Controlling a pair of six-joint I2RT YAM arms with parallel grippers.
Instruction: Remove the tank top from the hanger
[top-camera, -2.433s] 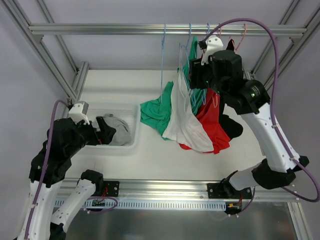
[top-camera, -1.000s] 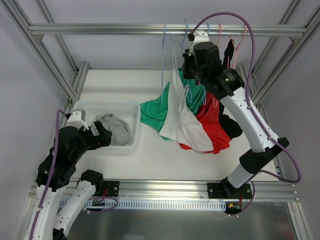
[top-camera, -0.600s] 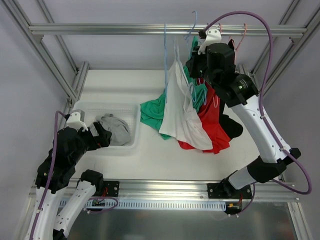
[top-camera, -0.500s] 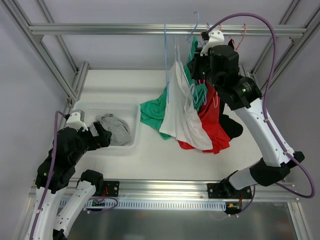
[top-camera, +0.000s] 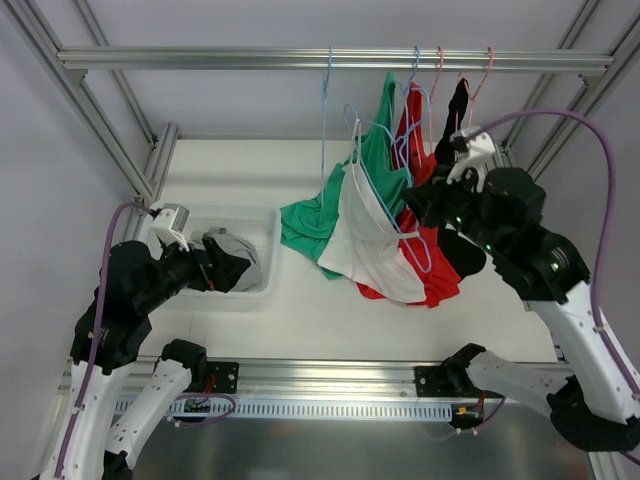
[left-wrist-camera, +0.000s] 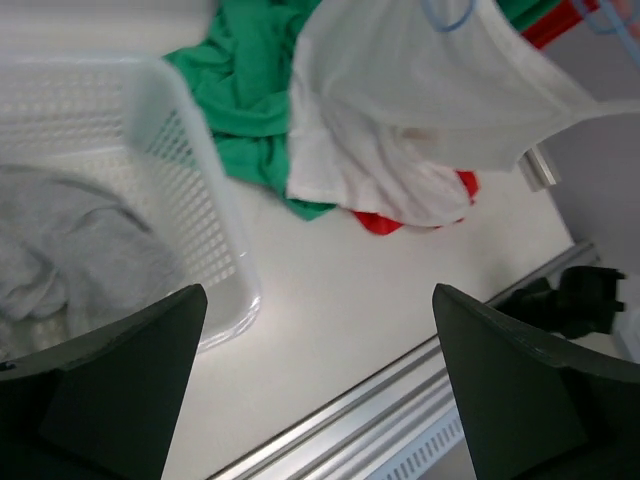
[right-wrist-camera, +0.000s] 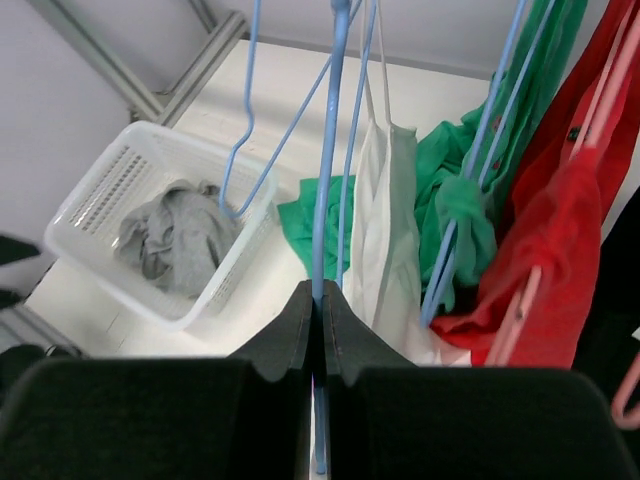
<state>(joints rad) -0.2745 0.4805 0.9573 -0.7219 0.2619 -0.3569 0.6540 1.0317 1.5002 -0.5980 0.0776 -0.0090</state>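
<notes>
Nearest me, the left gripper (left-wrist-camera: 320, 290) is hovering with its fingers spread wide by the right end of the white basket (top-camera: 262, 225), which is sitting on the table (top-camera: 300, 320) with a grey garment (top-camera: 238, 258) bunched inside. Further right, the right gripper (right-wrist-camera: 320, 300) is pinching tight on the wire of a blue hanger (right-wrist-camera: 331, 150), which is tilting with its hook below the rail (top-camera: 200, 58). The white tank top (top-camera: 372, 245) is draping from that hanger, straps looped on the wire, its lower end trailing onto the table on top of a green garment (top-camera: 305, 220) and a red garment (top-camera: 432, 285). A black garment (top-camera: 462, 255) is hanging just right of the red one. At the far side, other blue and pink hangers are hooking over the rail.
</notes>
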